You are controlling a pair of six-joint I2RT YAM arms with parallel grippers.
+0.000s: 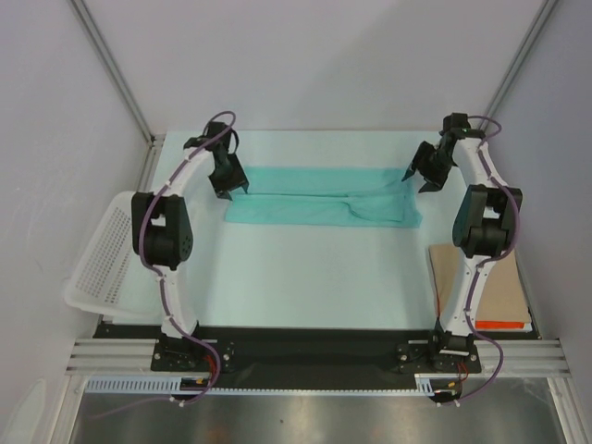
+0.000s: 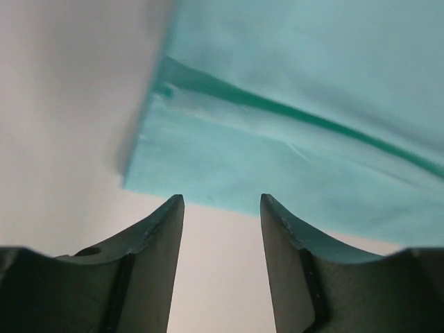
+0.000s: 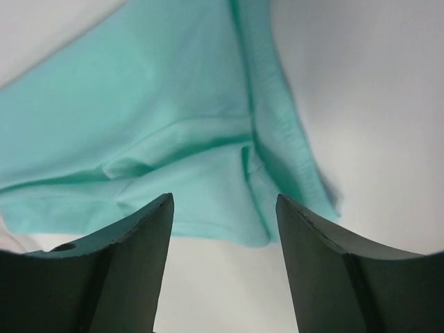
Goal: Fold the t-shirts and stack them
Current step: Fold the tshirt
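Observation:
A teal t-shirt [image 1: 319, 196] lies folded into a long flat band across the far half of the table. My left gripper [image 1: 231, 189] hangs over the band's left end, open, with nothing between its fingers. In the left wrist view the t-shirt [image 2: 291, 125] fills the upper right, its edge just beyond the fingertips of the left gripper [image 2: 222, 200]. My right gripper [image 1: 418, 178] hovers at the band's right end, open and empty. The right wrist view shows the t-shirt [image 3: 152, 139] rumpled just past the right gripper [image 3: 223, 200].
A white mesh basket [image 1: 102, 259] sits at the table's left edge beside the left arm. A brown cardboard sheet [image 1: 481, 287] lies at the right edge behind the right arm, with a red strip at its near end.

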